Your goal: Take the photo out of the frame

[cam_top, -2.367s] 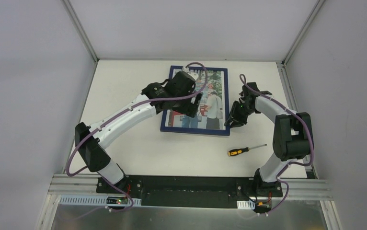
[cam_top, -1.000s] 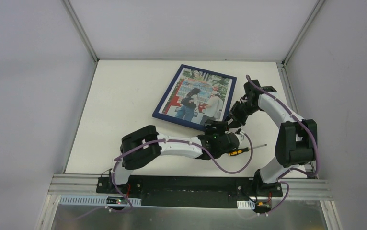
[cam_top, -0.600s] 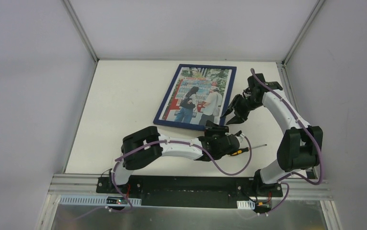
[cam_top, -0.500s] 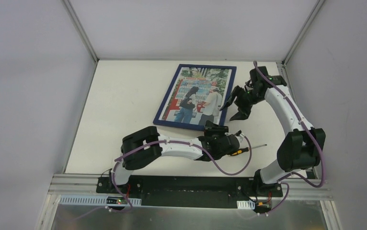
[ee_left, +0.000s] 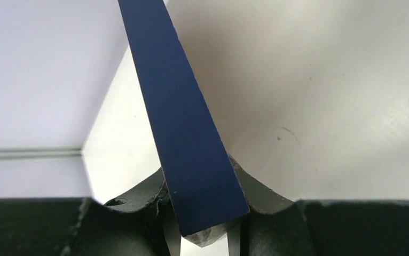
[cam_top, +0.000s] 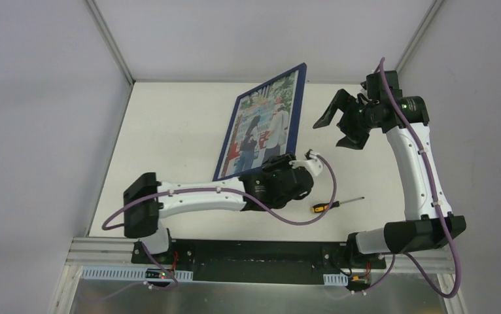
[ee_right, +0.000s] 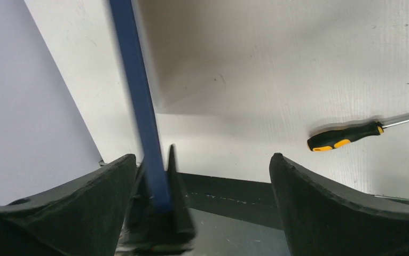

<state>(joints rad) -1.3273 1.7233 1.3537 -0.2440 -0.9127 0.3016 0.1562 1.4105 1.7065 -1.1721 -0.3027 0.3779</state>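
— Fingers [ee_left: 144, 193] of the left gripper [cam_top: 273, 167]: what do they grip?
— They pinch the near lower corner of the frame [cam_top: 264, 124]; it stands steeply tilted above the bench [cam_top: 169, 131], picture side facing left.
— And the right gripper [cam_top: 331, 129]?
— Its fingers are spread wide, up in the air to the right of the frame; they do not touch it.
— Anything else about?
— One screwdriver [cam_top: 326, 207]; it lies flat on the bench, just right of the left gripper.

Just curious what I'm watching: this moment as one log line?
frame: tilted steeply, photo in it | left gripper: shut on its near edge | right gripper: open, apart from it | screwdriver: lying on table
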